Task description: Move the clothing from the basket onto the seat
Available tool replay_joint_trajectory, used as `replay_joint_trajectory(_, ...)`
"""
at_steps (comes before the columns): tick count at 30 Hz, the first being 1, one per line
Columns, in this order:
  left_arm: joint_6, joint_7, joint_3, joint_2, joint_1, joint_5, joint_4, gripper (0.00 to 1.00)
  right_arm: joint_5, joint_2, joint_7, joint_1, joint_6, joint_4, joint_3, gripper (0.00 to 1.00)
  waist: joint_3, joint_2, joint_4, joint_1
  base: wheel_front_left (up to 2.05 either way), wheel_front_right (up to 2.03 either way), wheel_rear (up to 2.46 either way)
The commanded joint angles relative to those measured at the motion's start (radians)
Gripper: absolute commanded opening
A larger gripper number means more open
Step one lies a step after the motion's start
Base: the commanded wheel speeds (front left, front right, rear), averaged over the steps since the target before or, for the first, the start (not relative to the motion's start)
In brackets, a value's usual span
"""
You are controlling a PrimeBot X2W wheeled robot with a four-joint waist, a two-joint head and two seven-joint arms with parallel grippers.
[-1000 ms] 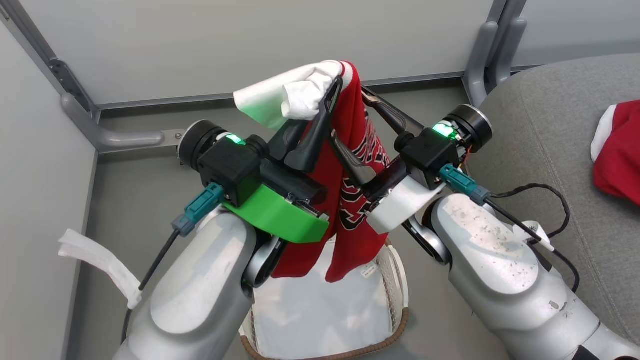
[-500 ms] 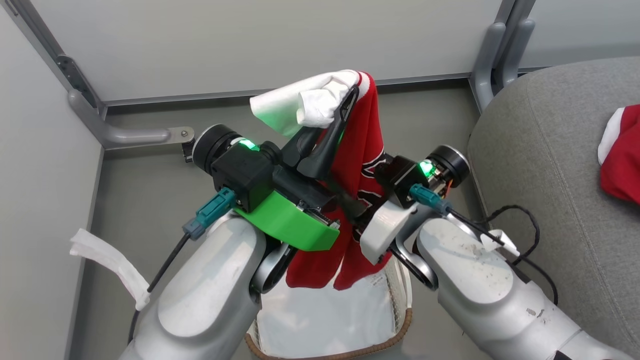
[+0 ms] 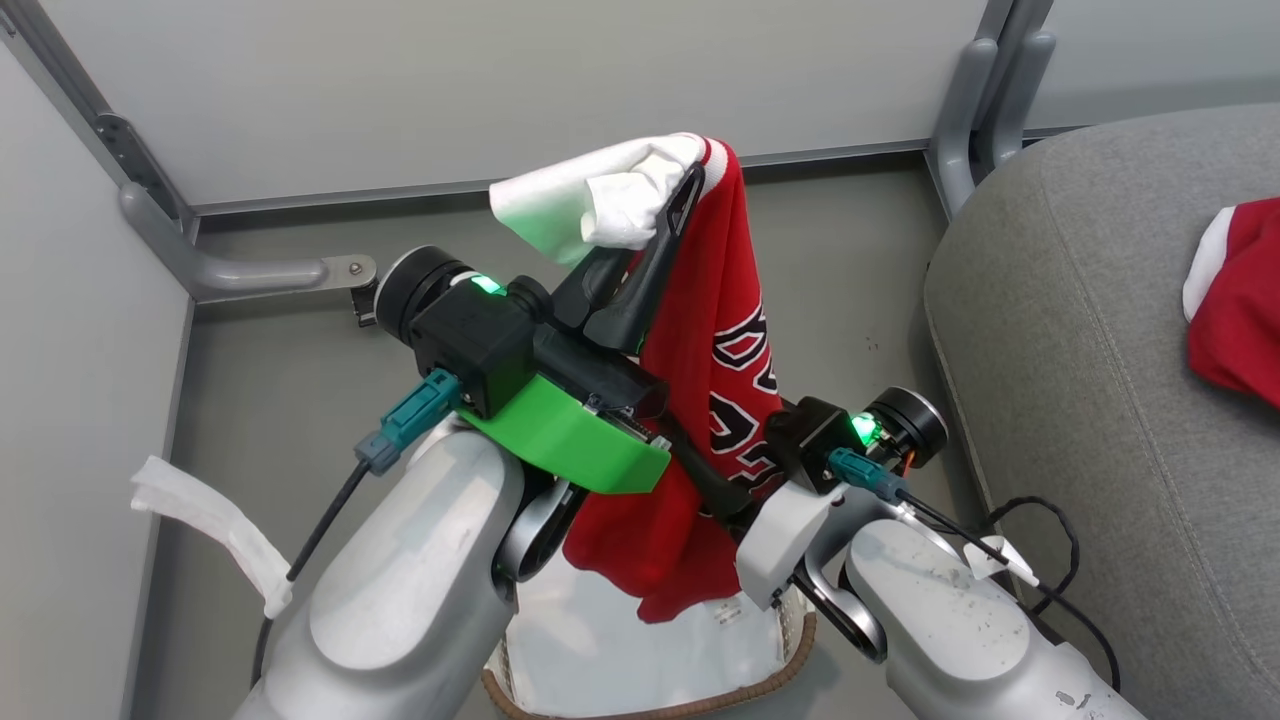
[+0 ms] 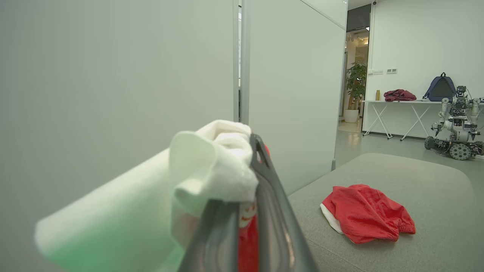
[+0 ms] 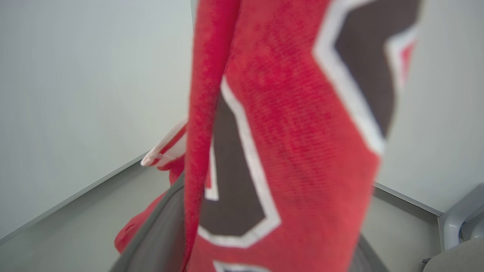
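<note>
Left gripper clamped on red jersey high over basket, right gripper lower than before, jaws wide around it

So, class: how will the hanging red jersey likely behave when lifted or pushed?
Probably floppy: the red jersey hangs limp in folds from the left tool, its hem over the basket. Likely light: one pinch at its top carries it all. A push would probably just swing it.
</note>
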Motion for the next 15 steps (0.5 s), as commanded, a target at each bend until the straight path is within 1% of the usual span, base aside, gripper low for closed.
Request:
replay_joint_trajectory(1,0.002,-0.001,0.004,-0.003,0.007,0.003,0.001,0.0,-0.01,-0.002,-0.002,0.014,-0.001,-0.013,-0.006,0.0,0.001,0.0,-0.004,0.0,0.0,0.0,0.0)
replay_joint_trajectory(9,0.002,-0.001,0.015,-0.002,0.02,0.012,0.034,0.0,-0.009,-0.002,-0.002,0.037,-0.001,-0.058,-0.043,0.0,-0.002,0.0,-0.013,0.0,0.0,0.0,0.0)
replay_joint_trajectory(10,0.002,0.0,0.018,-0.002,0.022,0.016,0.045,0.75,-0.011,-0.002,-0.002,0.041,-0.001,-0.062,-0.046,0.0,-0.003,0.0,-0.016,0.0,0.0,0.0,0.0)
replay_joint_trajectory(11,0.002,0.0,0.023,-0.003,0.022,0.02,0.047,1.0,-0.011,-0.002,-0.002,0.043,-0.001,-0.065,-0.047,0.0,-0.003,0.0,-0.019,0.0,0.0,0.0,0.0)
replay_joint_trajectory(15,0.002,0.0,0.043,-0.007,0.039,0.035,0.058,1.0,-0.009,-0.002,-0.002,0.051,-0.001,-0.077,-0.057,0.0,0.001,0.0,-0.047,0.0,0.0,0.0,0.0)
